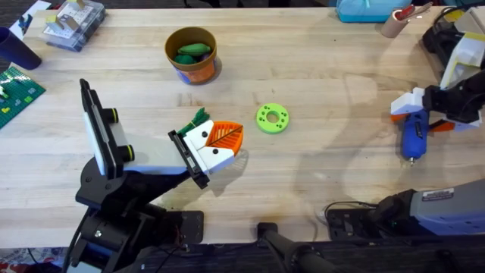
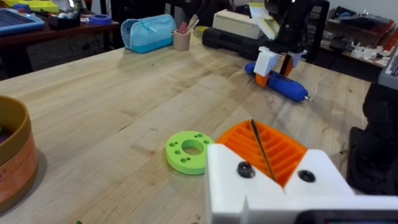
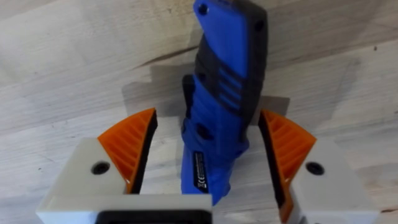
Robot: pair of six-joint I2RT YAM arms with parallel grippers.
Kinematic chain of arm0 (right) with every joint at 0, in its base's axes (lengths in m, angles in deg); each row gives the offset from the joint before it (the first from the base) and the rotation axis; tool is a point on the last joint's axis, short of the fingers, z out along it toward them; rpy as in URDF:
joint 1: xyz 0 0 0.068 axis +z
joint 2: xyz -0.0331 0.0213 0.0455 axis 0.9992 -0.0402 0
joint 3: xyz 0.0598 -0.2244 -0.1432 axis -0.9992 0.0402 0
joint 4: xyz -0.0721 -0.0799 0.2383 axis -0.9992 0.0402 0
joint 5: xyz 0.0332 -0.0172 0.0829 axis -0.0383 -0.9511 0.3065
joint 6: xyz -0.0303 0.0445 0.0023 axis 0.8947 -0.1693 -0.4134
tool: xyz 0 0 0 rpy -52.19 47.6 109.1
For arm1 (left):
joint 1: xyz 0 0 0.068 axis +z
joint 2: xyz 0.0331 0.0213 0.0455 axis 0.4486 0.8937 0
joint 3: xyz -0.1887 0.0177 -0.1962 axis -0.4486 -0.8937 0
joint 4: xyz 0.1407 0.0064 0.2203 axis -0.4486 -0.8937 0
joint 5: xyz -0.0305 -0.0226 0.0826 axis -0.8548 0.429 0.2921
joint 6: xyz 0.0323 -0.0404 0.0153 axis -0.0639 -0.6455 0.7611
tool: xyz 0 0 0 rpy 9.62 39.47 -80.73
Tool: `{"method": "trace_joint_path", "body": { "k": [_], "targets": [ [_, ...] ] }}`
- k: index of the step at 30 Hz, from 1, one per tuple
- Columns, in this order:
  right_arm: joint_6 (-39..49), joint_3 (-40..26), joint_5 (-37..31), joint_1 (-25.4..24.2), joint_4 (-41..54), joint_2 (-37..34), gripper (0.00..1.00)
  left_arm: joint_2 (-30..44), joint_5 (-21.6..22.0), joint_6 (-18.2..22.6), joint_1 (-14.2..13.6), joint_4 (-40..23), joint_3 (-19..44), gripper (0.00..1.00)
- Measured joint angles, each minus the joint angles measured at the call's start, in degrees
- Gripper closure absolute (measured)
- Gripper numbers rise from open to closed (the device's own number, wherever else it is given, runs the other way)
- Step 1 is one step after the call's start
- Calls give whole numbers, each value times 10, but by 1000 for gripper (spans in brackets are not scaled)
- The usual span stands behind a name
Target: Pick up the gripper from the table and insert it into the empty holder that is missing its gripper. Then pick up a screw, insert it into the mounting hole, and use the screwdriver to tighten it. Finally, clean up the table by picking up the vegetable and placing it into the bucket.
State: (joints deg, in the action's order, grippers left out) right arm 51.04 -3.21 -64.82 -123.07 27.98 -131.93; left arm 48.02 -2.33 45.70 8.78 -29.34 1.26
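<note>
The left arm (image 1: 114, 205) is built of black angular links near its base, with a white moulded section and small yellow-green knobs along a tall black plate. Its gripper (image 1: 216, 144) has white blocky fingers faced with orange ribbed wedge pads, and each white block carries a dark round screw head. The right arm (image 1: 436, 208) has a pale grey link bearing a small printed label, with black joints and a dark cable beside its base. The right gripper (image 3: 205, 158) is of the same make: two white blocks, each with one dark screw hole, carrying orange ribbed pads (image 3: 130, 146) with black backing edges.
</note>
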Motion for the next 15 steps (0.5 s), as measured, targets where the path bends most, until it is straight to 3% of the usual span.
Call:
{"method": "trace_joint_path", "body": {
  "k": [15],
  "targets": [
    [0,-1,2,1,-44,-7,20,0,0,-1,0,1,0,987]
  ]
}}
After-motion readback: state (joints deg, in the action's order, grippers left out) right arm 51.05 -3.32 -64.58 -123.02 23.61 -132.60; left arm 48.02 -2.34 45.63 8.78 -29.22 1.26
